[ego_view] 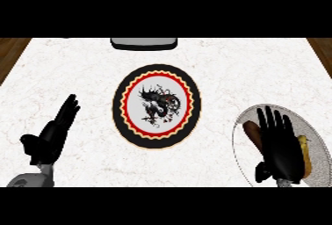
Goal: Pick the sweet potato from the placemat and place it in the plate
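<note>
Both hands flat, right hand [283, 145] over placemat, sweet potato [251, 133] beneath

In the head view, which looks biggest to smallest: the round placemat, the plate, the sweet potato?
1. Placemat, largest, though partly cut off and hidden by the right hand.
2. Plate, somewhat smaller.
3. Sweet potato, smallest; mostly hidden under that hand.

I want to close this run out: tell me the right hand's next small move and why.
Probably close the right hand around the sweet potato. Its fingers look open over the placemat, the sweet potato still lies there, and the plate is bare.
</note>
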Available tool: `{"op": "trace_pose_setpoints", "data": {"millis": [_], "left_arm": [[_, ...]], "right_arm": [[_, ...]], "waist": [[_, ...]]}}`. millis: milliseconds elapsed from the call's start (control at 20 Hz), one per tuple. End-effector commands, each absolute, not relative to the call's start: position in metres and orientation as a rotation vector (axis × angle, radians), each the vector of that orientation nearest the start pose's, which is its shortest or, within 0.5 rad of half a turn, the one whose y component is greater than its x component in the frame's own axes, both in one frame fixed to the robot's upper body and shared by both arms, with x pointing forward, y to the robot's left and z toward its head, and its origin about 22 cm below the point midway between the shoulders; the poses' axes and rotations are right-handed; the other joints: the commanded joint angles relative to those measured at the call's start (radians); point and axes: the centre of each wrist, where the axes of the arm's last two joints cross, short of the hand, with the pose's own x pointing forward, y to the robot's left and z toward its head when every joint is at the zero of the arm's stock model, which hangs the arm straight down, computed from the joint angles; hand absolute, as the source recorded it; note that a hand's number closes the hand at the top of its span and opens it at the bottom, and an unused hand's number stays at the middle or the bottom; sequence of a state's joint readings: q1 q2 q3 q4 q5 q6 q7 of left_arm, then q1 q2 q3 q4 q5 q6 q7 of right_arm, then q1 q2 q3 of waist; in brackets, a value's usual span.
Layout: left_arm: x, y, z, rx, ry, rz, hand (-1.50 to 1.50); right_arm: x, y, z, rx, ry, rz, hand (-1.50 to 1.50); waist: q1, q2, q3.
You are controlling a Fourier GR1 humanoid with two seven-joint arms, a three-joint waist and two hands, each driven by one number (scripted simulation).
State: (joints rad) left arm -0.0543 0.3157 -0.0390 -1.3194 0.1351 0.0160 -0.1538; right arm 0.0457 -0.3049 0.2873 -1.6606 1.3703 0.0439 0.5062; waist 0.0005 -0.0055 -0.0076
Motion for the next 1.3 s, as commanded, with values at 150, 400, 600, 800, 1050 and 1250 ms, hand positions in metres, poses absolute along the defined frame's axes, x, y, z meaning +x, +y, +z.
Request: {"op": "trace_pose_setpoints", "data": {"millis": [150, 400, 600, 800, 1050, 1250], "left_arm": [[0.272, 0.297, -0.019, 0.146, -1.503, -0.153, 0.00], [0.260, 0.310, -0.009, 0.148, -1.517, -0.140, 0.00], [0.246, 0.302, -0.024, 0.138, -1.517, -0.143, 0.00], [0.256, 0.328, -0.021, 0.158, -1.523, -0.120, 0.00], [0.237, 0.321, -0.031, 0.204, -1.495, -0.088, 0.00], [0.249, 0.323, -0.017, 0.197, -1.508, -0.112, 0.00]], "right_arm": [[0.247, -0.245, -0.001, -1.330, -0.929, 1.169, -1.50], [0.246, -0.250, -0.018, -1.262, -0.936, 1.264, 1.50], [0.242, -0.247, -0.027, -1.260, -0.970, 1.284, 1.50], [0.220, -0.231, -0.018, -1.249, -0.992, 1.170, 1.50], [0.169, -0.214, -0.030, -1.019, -0.794, 0.619, 1.50], [0.131, -0.191, 0.013, -1.163, -0.918, 0.501, 1.50]], "waist": [[-0.001, 0.007, 0.008], [0.003, 0.006, 0.008], [0.004, 0.005, 0.008], [-0.009, 0.004, 0.007], [-0.083, -0.014, 0.009], [-0.052, -0.008, 0.007]]}}
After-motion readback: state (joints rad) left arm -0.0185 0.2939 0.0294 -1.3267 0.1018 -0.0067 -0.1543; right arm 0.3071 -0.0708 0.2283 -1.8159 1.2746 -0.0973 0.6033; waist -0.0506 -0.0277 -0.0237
